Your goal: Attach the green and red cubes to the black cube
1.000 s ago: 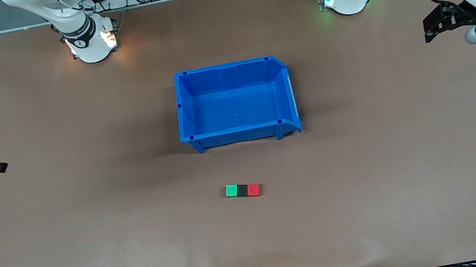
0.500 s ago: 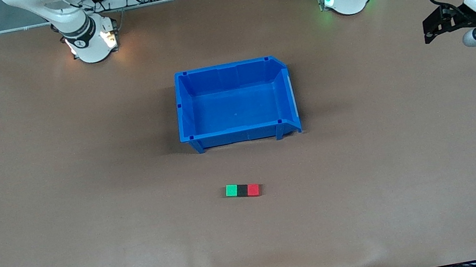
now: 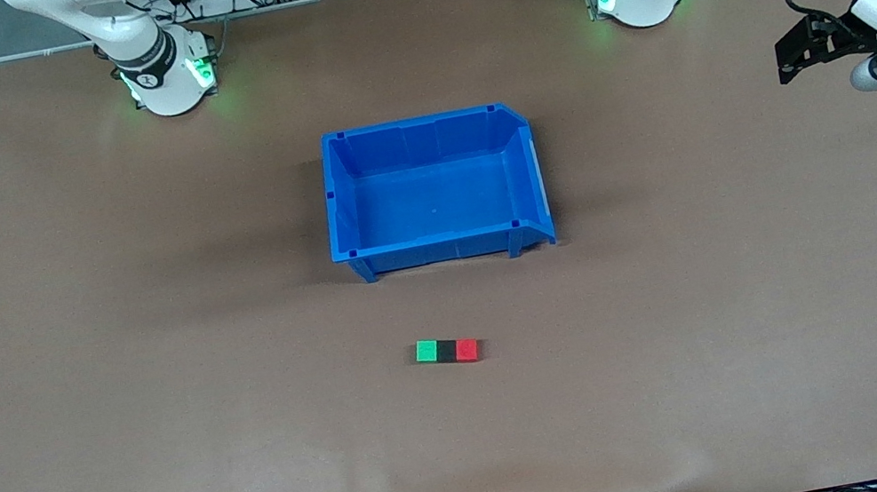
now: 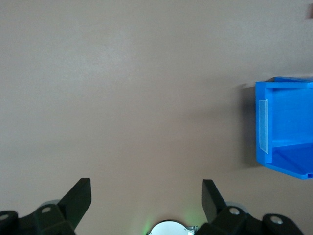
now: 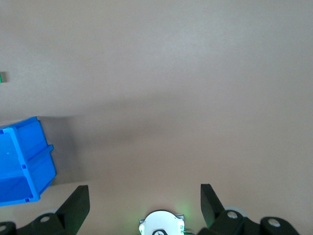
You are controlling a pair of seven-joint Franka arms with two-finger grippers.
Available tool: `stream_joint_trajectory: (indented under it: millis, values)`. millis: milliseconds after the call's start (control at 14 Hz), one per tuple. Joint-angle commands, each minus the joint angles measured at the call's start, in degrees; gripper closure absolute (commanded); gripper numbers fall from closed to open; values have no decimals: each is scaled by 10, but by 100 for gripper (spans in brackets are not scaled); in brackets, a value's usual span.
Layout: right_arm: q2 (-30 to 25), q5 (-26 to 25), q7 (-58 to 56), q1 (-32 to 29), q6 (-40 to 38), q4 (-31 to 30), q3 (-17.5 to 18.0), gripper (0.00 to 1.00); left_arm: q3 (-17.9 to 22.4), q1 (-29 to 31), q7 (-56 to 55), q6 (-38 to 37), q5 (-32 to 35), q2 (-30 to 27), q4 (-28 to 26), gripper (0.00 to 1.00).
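Green cube (image 3: 426, 351), black cube (image 3: 446, 351), red cube (image 3: 467, 350) touching in one row on the brown surface (image 3: 155, 377), black in the middle, green toward the right arm's end, red toward the left arm's end. Row nearer the front camera than the blue bin (image 3: 433, 189), apart from it. Left gripper (image 4: 145, 196) up over the left arm's end of the surface, fingers wide, holding nothing. Right gripper (image 5: 145, 196) up over the right arm's end, fingers wide, holding nothing
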Motion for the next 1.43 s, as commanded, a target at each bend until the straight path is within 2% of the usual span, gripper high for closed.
stream_joint_trajectory:
  millis: [0,643,1357]
  values:
    - [-61,-3,-12,-6,13,-70,6,0,-2,2,-10,-7,8,4,22,0]
    - [-116,-4,-13,4,31,-133,10,0,-2,6,-9,-8,0,3,28,0]
    - [-119,-6,-53,14,55,-146,10,0,-1,5,-9,0,-14,8,28,0]
